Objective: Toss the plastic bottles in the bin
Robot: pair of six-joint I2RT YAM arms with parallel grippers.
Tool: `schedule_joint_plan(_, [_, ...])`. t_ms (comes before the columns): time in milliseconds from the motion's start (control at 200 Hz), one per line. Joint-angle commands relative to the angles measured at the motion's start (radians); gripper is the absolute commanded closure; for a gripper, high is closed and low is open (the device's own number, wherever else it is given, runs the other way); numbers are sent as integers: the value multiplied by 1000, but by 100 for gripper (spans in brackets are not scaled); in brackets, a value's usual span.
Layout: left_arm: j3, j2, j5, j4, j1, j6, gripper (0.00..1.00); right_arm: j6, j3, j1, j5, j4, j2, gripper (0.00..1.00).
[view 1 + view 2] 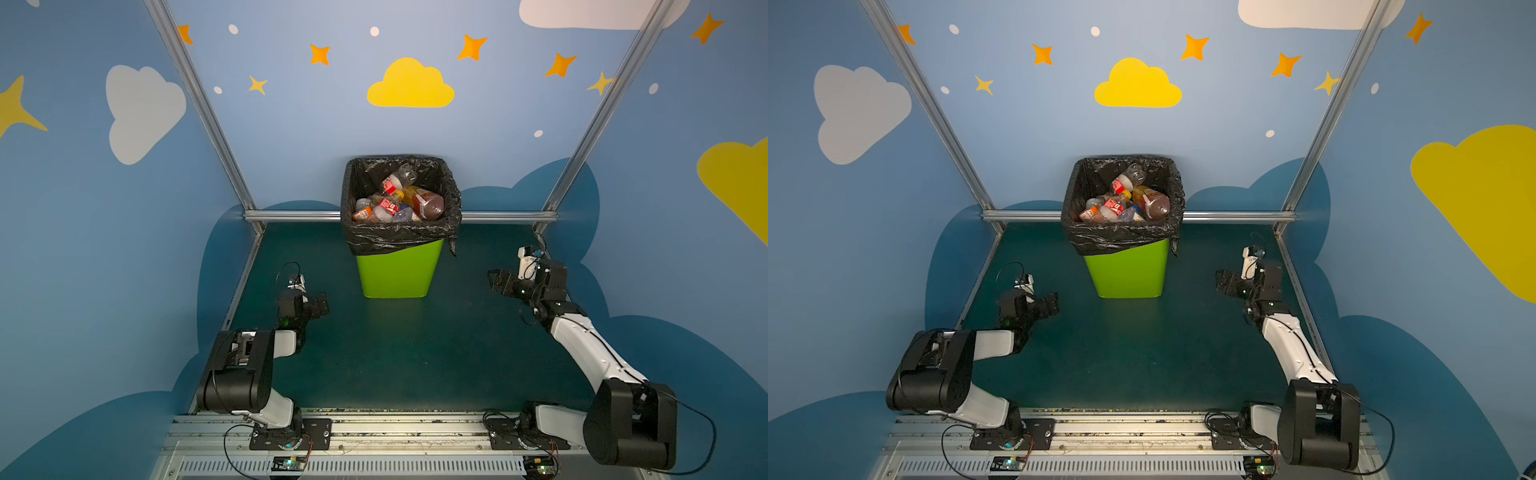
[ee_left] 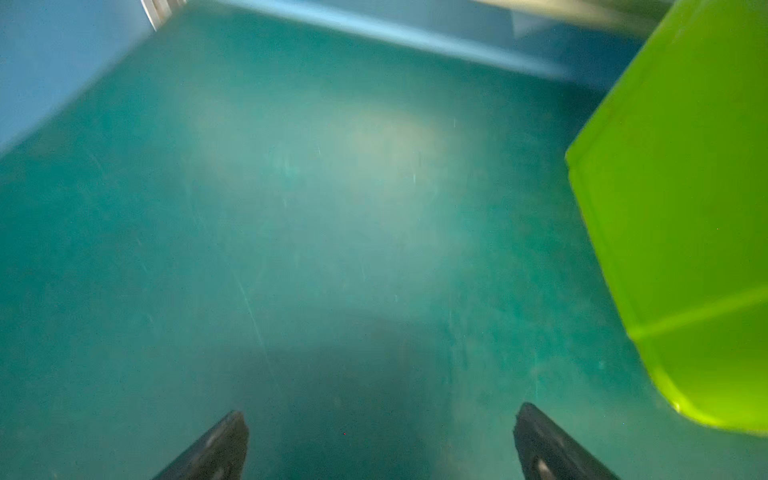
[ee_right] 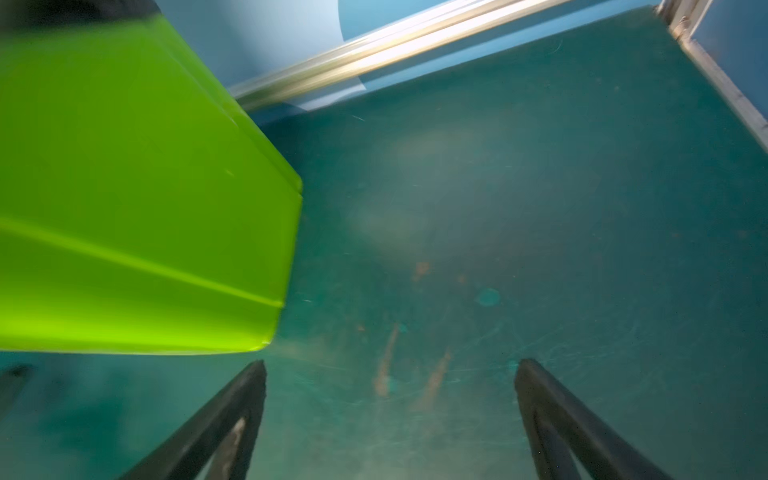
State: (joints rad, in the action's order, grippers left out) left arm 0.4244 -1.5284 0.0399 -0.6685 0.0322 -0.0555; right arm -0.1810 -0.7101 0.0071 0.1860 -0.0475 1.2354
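My left end effector (image 2: pixel 380 419) wide open, empty | right end effector (image 3: pixel 390 370) likewise | plastic bottles (image 1: pixel 395 199) piled in bin (image 1: pixel 395 270) | none seen on desk (image 1: pixel 395 353) | advice: I pull clear without nudging bin.

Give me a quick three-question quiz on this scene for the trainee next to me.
1. True or false: the left gripper and the right gripper are both open and empty.
2. Where are the plastic bottles? A: in the left gripper. B: in the bin. C: in the right gripper.
3. Fill in: the bag folded over the bin's rim is ___ in colour.

Key: 1 true; 2 B; 3 black.
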Motion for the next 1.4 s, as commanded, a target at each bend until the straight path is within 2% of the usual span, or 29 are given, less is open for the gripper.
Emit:
schedule_joint_plan(0, [12,12,-14,-31,2,26,0,77,76,2,-117,-168,-5,6])
schedule_joint_plan(85, [15,16,-14,-22,2,28,0,83,117,3,-126,-217,25,6])
schedule_joint_plan(160, [15,16,-14,-20,2,28,0,94,175,8,-140,-340,49,6])
schedule_joint_plan(225, [16,16,-14,-20,3,28,0,157,180,17,-160,-353,57,6])
schedule_joint_plan(280, [16,17,-14,-21,3,28,0,181,215,17,-162,-436,66,6])
schedule_joint_plan(350, [16,16,-14,-21,2,29,0,176,227,16,-180,-453,81,6])
schedule_joint_plan(581, [16,16,-15,-20,2,28,0,193,329,24,-158,-688,148,6])
schedule_joint_plan(746, [20,13,-14,-17,2,26,0,179,323,24,-183,-860,318,5])
schedule_joint_plan(836, [20,11,-8,-16,5,26,0,187,281,25,-173,-688,268,4])
schedule_joint_plan(906, [24,10,-5,-11,7,25,0,179,302,24,-177,-767,290,4])
schedule_joint_plan(981, [30,7,6,-3,12,22,0,187,282,23,-175,-696,273,4])
schedule_joint_plan(1041, [36,2,6,5,13,23,0,182,288,24,-178,-725,282,4])
schedule_joint_plan(1096, [62,-19,2,28,11,23,0,179,267,19,-175,-680,284,4])
schedule_joint_plan(1327, [36,3,1,2,8,27,0,181,275,21,-175,-701,285,4])
schedule_joint_plan(1392, [17,14,-33,-19,-9,36,0,190,286,30,-185,-713,272,4])
